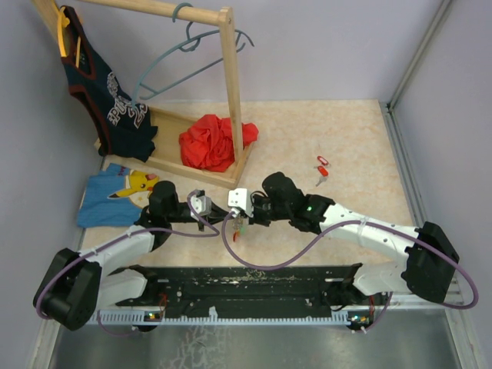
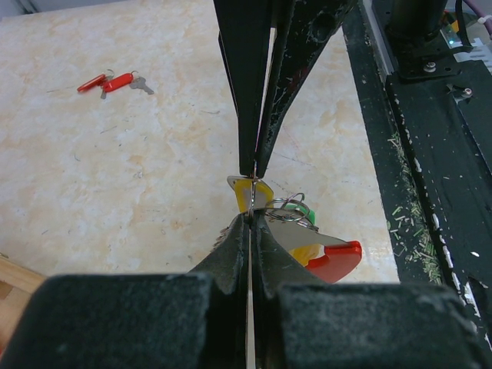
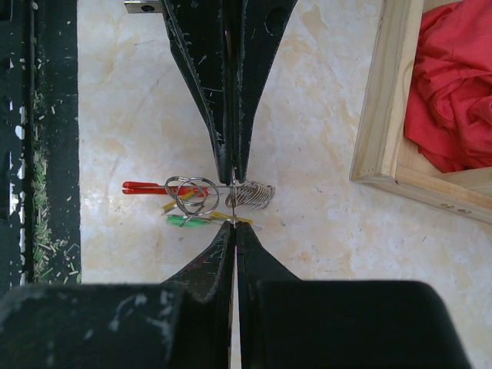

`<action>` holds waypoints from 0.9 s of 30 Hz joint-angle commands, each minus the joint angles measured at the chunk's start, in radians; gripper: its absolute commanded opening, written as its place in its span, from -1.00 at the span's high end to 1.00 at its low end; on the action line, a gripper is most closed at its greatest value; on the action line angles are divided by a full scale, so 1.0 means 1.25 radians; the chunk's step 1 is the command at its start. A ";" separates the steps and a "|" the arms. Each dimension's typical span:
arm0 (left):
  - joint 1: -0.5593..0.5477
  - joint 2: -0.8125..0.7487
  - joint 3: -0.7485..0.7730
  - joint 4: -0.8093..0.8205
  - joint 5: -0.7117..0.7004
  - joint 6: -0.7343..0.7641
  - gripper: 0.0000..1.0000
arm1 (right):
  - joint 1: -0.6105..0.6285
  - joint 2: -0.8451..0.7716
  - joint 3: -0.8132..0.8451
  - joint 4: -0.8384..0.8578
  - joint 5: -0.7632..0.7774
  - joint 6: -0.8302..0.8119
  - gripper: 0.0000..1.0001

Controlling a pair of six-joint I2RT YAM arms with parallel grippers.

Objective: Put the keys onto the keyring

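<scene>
My two grippers meet tip to tip at the table's middle. In the left wrist view my left gripper [image 2: 252,217] is shut on a thin wire, the keyring [image 2: 253,192], seen edge-on. My right gripper [image 3: 234,224] is shut on the keyring's [image 3: 232,201] other end. A yellow key [image 2: 244,192], a green tag [image 2: 306,212], a red key [image 2: 338,258] and small split rings [image 3: 188,197] hang at the wire. From above the bunch [image 1: 237,228] hangs under the left gripper [image 1: 228,218] and right gripper [image 1: 243,218]. Two red keys [image 1: 321,171] lie loose on the table, also in the left wrist view [image 2: 114,81].
A wooden clothes rack [image 1: 227,84] stands at the back left with a grey-blue hanger [image 1: 184,58], a dark jersey [image 1: 108,92] and a red cloth [image 1: 211,142] on its base. A blue printed shirt [image 1: 115,192] lies on the left. A black rail [image 1: 246,280] runs along the near edge.
</scene>
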State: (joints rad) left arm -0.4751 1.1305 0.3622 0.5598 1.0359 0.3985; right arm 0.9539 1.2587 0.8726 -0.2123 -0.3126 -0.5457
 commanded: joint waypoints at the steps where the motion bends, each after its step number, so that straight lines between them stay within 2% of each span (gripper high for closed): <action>1: 0.002 0.009 0.030 0.009 0.036 0.012 1.00 | 0.014 0.002 0.052 0.049 -0.028 0.012 1.00; 27: 0.001 -0.023 0.031 -0.010 0.008 0.004 1.00 | 0.036 0.012 0.062 0.099 0.002 0.046 1.00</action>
State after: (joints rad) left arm -0.4686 1.1252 0.3698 0.5339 1.0325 0.3981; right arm 0.9680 1.2705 0.8845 -0.2104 -0.2882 -0.5102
